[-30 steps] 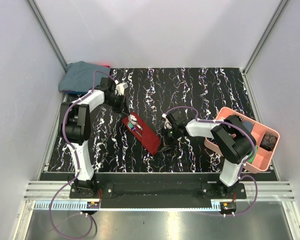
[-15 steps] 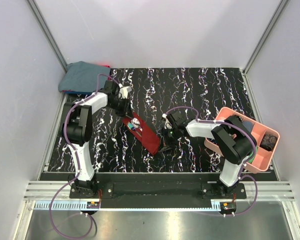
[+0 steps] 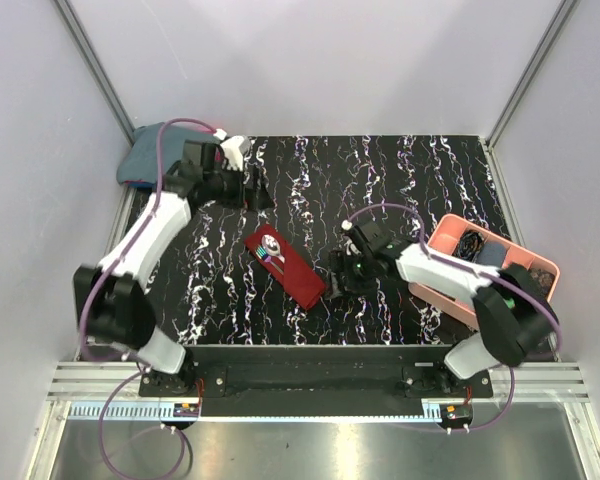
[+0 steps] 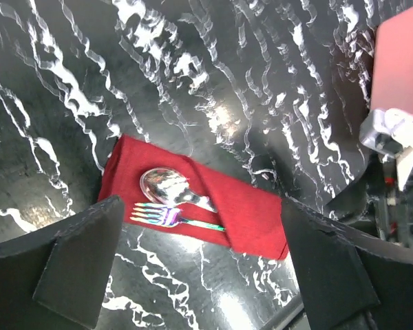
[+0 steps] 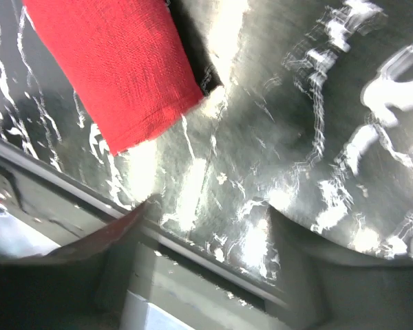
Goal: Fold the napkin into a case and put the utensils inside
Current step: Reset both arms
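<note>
Bumps from the right jaws, half open and empty beside the case [image 3: 298, 280], could knock out the spoon [image 4: 165, 185] and fork [image 4: 158, 214]. Left jaws are wide open, empty.

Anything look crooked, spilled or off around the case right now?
Nothing stands out. The case lies flat and diagonal on the table, with the spoon and fork heads poking from its far-left end. The left tool and right tool both stand open, clear of it.
</note>
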Robot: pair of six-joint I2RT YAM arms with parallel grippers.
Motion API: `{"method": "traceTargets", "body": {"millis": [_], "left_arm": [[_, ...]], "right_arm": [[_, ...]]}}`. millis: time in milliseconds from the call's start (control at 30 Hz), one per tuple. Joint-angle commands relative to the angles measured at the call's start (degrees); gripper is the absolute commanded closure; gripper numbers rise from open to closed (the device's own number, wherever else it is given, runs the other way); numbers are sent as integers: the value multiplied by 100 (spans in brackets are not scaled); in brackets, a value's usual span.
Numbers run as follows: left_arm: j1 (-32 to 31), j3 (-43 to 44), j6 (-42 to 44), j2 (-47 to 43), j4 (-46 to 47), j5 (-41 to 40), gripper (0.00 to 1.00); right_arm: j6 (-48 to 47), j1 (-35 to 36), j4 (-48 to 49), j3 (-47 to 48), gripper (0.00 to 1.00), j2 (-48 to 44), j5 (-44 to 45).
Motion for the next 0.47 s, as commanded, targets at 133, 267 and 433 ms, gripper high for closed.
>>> {"method": "traceTargets", "body": {"millis": [133,267,433], "left_arm": [[-2455,-2535,-990,-3019,2425,-2447,1],[-3239,-3305,-1562,-3803,3607,-2896,1],[-3573,-3288,-1501,-3848,3545,-2870,1]], "right_arm": [[-513,34,-615,-99,0,-1878,1938],[-338,43,-343,-213,0,-2554,2492],[-285,34,238,-390,0,-2626,1976]]}}
